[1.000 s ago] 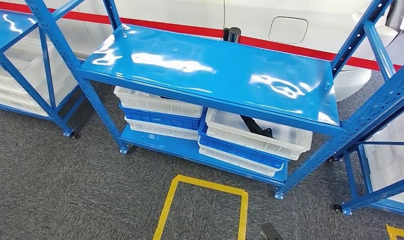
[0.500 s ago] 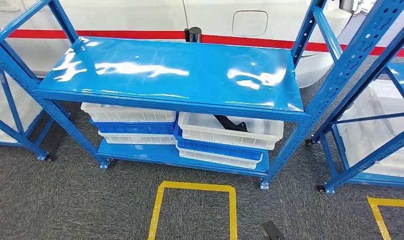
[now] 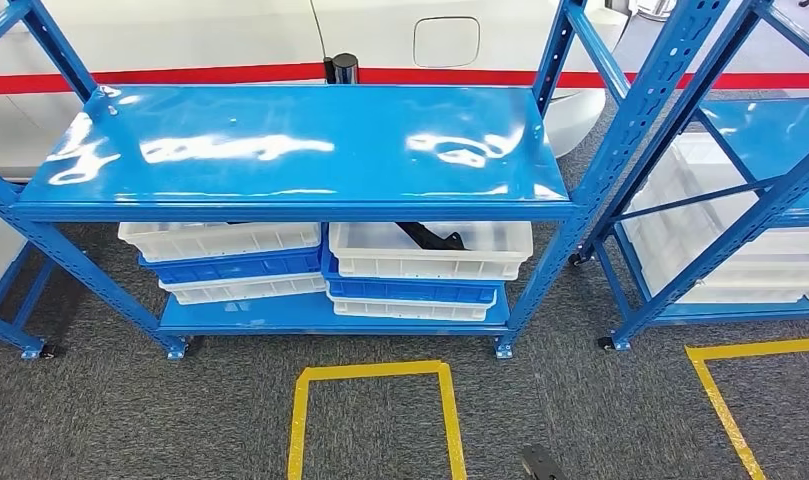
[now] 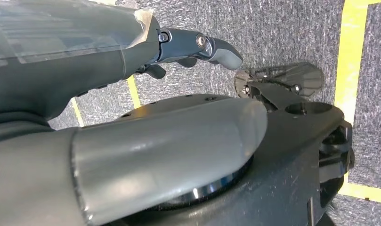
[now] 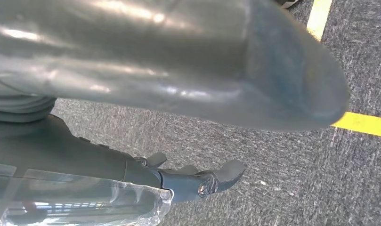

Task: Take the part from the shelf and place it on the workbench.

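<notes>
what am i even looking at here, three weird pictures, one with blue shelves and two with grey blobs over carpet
They come from a two-legged humanoid robot. The head view looks forward and down at a blue shelf rack; on its lower level sit stacked white and blue bins, and a black part lies in the top right bin. The robot is meant to fetch that part. The other two pictures come from cameras at its wrists, close behind each hand. The left hand and right hand hang over grey carpet with yellow floor tape, fingers apart, holding nothing.
</notes>
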